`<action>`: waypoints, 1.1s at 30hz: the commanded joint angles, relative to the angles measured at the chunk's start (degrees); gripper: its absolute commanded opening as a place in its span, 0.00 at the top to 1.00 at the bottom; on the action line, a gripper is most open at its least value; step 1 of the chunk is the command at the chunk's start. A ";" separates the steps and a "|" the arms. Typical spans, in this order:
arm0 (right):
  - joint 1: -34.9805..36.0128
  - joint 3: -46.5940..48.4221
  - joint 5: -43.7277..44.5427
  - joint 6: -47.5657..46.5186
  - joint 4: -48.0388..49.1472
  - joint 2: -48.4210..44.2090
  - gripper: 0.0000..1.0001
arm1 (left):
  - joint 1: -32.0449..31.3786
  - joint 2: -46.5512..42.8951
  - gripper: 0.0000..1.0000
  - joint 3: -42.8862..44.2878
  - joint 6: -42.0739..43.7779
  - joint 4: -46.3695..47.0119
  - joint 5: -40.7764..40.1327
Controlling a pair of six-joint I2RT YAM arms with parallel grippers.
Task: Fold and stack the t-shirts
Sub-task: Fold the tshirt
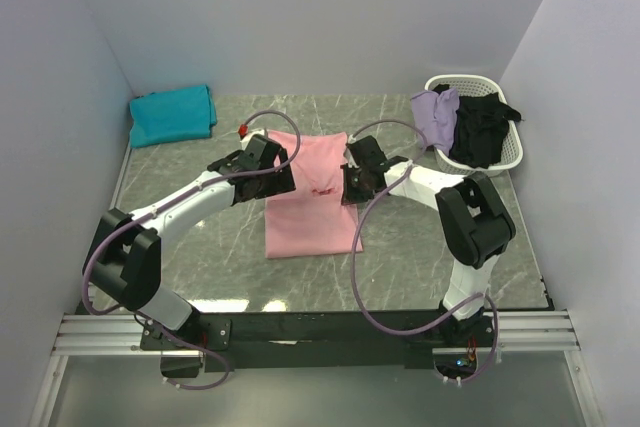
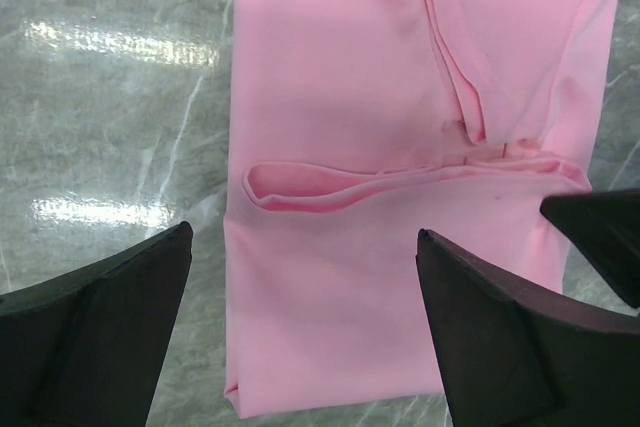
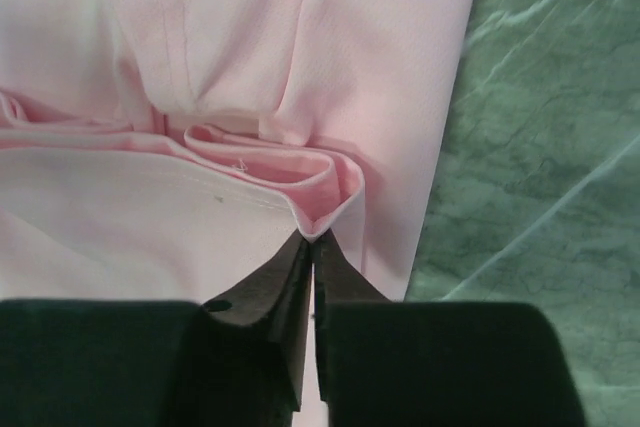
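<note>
The right gripper [image 3: 312,247] has its two fingers pressed together on a raised fold of the pink t-shirt [image 3: 380,67], pinching the ridge of cloth at the shirt's right edge, just beside bare table. The left gripper [image 2: 303,237] stands with its jaws wide apart over the shirt's left edge, one finger above the table and the other above the cloth, where a crosswise fold runs from side to side.

Seen from above, the pink t-shirt [image 1: 310,217] lies in the middle of the table [image 1: 430,247] as a long strip, both grippers at its far half. In the far right corner stands a white basket [image 1: 505,155]; a lavender t-shirt [image 1: 437,112] hangs over its left rim and a black t-shirt [image 1: 482,127] fills the rest. A teal t-shirt [image 1: 172,114] lies folded in the far left corner.
</note>
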 commanded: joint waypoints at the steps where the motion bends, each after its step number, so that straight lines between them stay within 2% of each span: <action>1: -1.11 3.30 2.99 -1.03 -0.65 1.68 0.98 | 0.17 -1.81 0.01 -0.44 -0.19 2.13 2.24; 6: -1.29 1.98 4.93 -0.86 -0.47 -0.16 1.00 | 0.17 -2.16 0.01 -1.24 -0.36 2.74 2.85; 8: -1.20 1.63 6.33 -0.33 -0.56 -1.12 0.96 | 0.17 -2.08 0.01 -1.68 -0.36 3.01 3.21; 10: -1.20 1.02 8.69 0.19 -0.74 -2.70 0.97 | 0.08 -2.07 0.01 -2.20 -0.54 3.36 3.47; 12: -1.28 -0.74 8.71 0.29 0.31 -4.20 0.59 | 0.08 -1.99 0.01 -2.38 -0.54 3.36 3.65; 14: -1.28 -1.44 8.97 0.72 0.31 -6.47 0.40 | 0.08 -2.25 0.01 -2.47 -0.45 3.36 3.82; 15: -1.20 -2.58 8.97 0.64 0.58 -7.53 0.36 | -0.01 -2.51 0.01 -2.47 -0.36 3.19 3.74; 17: -1.28 -3.38 11.07 0.55 -0.56 -10.78 0.31 | -0.01 -3.65 0.01 -2.90 -0.45 2.22 2.51; 21: -1.28 -7.41 9.59 -0.07 -2.14 -15.89 0.24 | -0.44 -7.43 0.01 -6.33 -2.11 1.25 0.84; 25: -1.28 -13.56 5.37 0.37 -0.22 -21.33 0.23 | -1.24 -13.92 0.01 -15.35 -4.84 2.83 2.24; 30: -1.46 -22.43 1.24 1.60 2.86 -26.00 0.20 | -2.64 -21.66 0.01 -27.66 -9.23 10.20 6.63; 33: -2.43 -27.00 -3.15 2.30 5.76 -28.81 0.18 | -3.61 -26.76 0.01 -31.55 -11.17 13.28 7.34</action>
